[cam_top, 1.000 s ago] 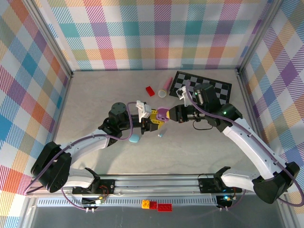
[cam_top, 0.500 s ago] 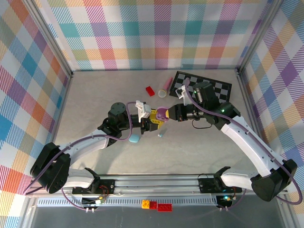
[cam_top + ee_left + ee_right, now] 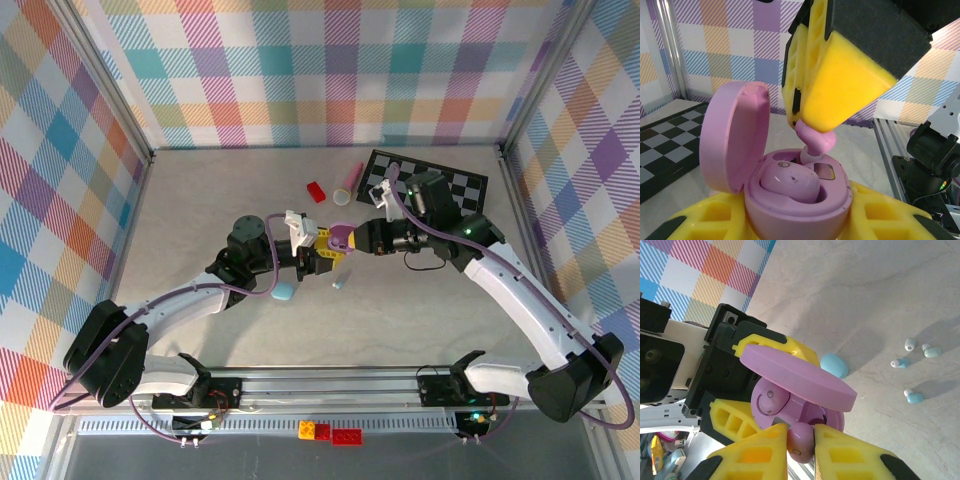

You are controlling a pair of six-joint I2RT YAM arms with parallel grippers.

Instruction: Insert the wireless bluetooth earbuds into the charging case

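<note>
A pale purple charging case point(image 3: 795, 210) is held off the table with its lid point(image 3: 732, 137) swung open. My left gripper point(image 3: 795, 227) is shut on the case's base from both sides. One purple earbud point(image 3: 790, 182) lies seated in the case. My right gripper point(image 3: 801, 445) is shut on a second purple earbud point(image 3: 801, 440), whose tip touches the mouth of the empty socket point(image 3: 812, 157) beside the seated one. In the top view the left gripper point(image 3: 322, 250) and right gripper point(image 3: 352, 240) meet at the case point(image 3: 340, 237), mid-table.
A teal oval case point(image 3: 284, 292) lies on the table just below the left gripper. Several small teal and whitish earbuds point(image 3: 910, 345) lie loose near it. A red brick point(image 3: 316, 191), a pink tube point(image 3: 350, 180) and a checkered mat point(image 3: 455, 185) are at the back.
My right gripper with its earbud has shifted slightly left, closer onto the open case. The left gripper and case have hardly moved.
</note>
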